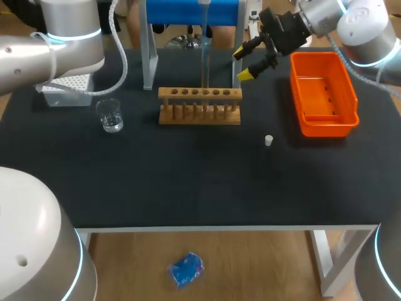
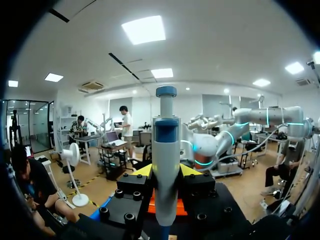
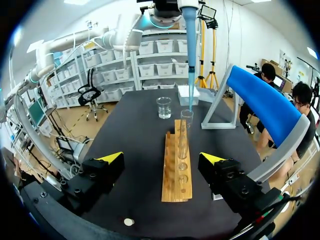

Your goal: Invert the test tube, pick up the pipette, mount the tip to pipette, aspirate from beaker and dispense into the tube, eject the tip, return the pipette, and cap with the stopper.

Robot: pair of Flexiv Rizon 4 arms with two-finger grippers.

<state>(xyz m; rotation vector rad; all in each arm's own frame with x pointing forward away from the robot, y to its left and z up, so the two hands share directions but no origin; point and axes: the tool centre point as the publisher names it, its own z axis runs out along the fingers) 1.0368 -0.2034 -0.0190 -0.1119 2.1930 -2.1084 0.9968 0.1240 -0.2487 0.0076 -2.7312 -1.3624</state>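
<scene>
Your left hand (image 2: pixel 166 170) is clenched on the pipette (image 2: pixel 166 140): the yellow fingertips (image 2: pixel 144 171) press its pale barrel from both sides, and it stands upright between them. From the head camera you see only the left arm (image 1: pixel 50 50) coming in from the left; the hand itself is out of that view. The pipette hangs straight down over the wooden rack (image 1: pixel 199 105).

From the right wrist you see the long blue tip (image 3: pixel 190 50) mounted on the pipette, coming down to the mouth of the test tube (image 3: pixel 185 131). You cannot tell whether its end is inside the glass or just at the rim. The tube stands upright, mouth up, in one of the rack's middle holes.

Your right hand (image 1: pixel 249 63) is released, its fingers spread wide with nothing between them. It hangs above the worktop (image 1: pixel 188 182) just right of the rack's right end, between the rack and the orange bin (image 1: pixel 322 94), and looks along the rack.

The beaker (image 1: pixel 111 116) stands left of the rack, apart from it, with the tip box (image 1: pixel 66 88) just behind it. The small white stopper (image 1: pixel 269 140) lies on the worktop in front of the rack's right end, near the bin's front left corner. The blue pipette stand (image 1: pixel 191 12) rises behind the rack.
</scene>
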